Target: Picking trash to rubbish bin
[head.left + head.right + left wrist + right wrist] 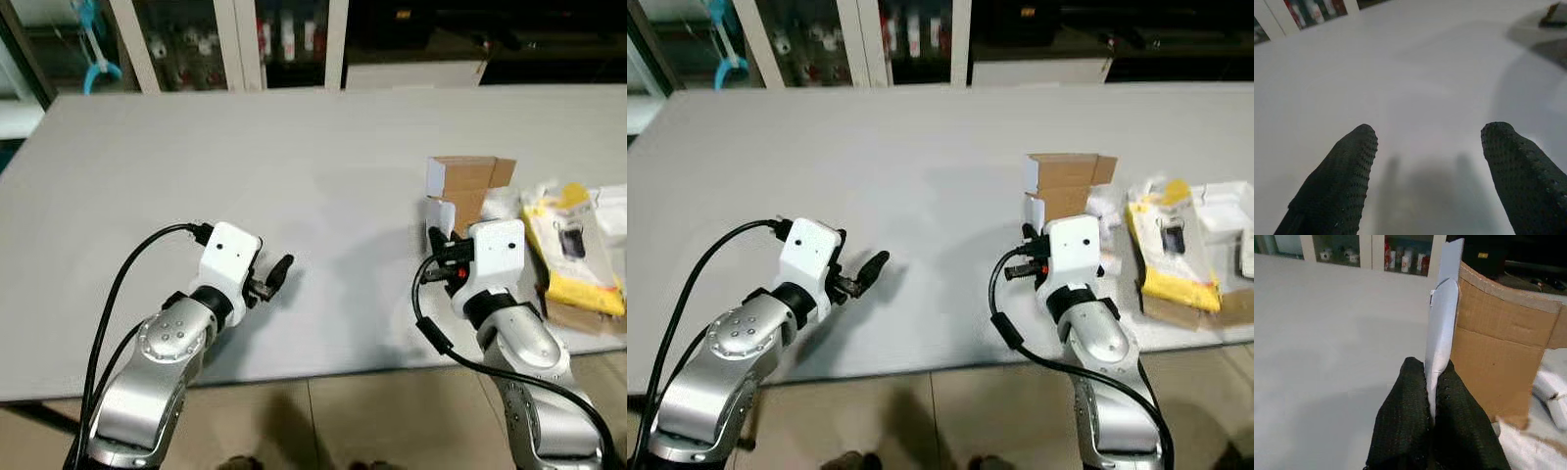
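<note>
The cardboard box (468, 191) is held up off the grey bench (245, 166), toward the right side, and the right claw (1436, 382) is directly against its near side. The two black fingers (1405, 416) are pressed together on a thin white flap (1442, 318) of the box. This flap stands upright, so its long axis goes up from the fingertips, and the brown wall of the box lies just beyond and to the right of it. From the head views, the right arm reaches forward over the bench edge, with the box directly in front of the wrist. More trash lies just to the right of the box: a yellow packet (573, 250) and some white wrappings (505, 204).

The left claw (1425, 161) hovers low over a bare part of the bench, well apart from the trash. Its fingers are spread wide and it holds nothing.

I think the right arm is clearly the nearer one and already has its grip, so the next move should be to carry the box away by the flap. The flap is thin, so it may bend or slip.
</note>
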### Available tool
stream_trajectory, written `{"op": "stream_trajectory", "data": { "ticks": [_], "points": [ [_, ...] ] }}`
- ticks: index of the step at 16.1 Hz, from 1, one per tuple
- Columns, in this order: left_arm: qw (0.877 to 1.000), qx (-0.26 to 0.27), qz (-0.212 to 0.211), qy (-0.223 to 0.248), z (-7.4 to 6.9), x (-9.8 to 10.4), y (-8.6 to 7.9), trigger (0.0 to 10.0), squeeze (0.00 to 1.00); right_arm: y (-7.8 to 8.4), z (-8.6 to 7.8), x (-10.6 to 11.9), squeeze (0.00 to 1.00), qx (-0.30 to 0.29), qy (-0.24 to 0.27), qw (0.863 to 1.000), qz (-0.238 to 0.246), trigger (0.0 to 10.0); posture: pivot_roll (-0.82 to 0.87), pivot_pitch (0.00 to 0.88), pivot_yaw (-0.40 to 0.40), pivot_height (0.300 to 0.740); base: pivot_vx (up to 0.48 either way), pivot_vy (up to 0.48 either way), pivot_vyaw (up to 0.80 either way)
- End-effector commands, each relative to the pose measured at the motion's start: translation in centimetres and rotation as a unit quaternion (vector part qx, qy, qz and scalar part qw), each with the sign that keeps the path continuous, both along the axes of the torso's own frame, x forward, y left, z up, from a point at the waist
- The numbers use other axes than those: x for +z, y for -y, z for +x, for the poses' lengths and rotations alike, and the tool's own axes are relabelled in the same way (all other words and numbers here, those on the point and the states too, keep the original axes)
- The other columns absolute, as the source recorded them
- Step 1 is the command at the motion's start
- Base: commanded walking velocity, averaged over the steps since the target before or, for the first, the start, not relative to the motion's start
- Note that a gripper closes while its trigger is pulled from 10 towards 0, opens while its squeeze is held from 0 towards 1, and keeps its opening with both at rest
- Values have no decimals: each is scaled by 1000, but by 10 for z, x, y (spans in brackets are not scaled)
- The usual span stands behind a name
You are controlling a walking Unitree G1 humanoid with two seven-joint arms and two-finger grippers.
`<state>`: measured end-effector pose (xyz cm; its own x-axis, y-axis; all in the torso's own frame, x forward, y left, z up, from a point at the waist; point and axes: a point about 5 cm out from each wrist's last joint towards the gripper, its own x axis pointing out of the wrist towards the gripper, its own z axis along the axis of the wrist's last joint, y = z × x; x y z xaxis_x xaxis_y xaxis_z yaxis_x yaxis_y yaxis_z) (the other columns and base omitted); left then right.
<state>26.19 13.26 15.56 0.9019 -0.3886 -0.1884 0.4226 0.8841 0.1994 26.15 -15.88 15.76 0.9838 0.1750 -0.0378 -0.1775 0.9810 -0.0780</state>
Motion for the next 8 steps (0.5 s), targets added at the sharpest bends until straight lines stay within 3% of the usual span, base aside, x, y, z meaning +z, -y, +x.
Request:
{"op": "stream_trajectory", "data": {
  "ticks": [1,8],
  "points": [
    [1000,-6,6,-2,-1,0,1,10000,0,0,-1,3,0,-2,7,1000,0,10000,-68,82,-2,740,-244,0,0],
    [1000,-8,7,-1,-1,1,0,10000,0,0,-1,3,0,-4,6,1000,-2,10000,-68,82,2,740,-244,0,0]
  ]
}}
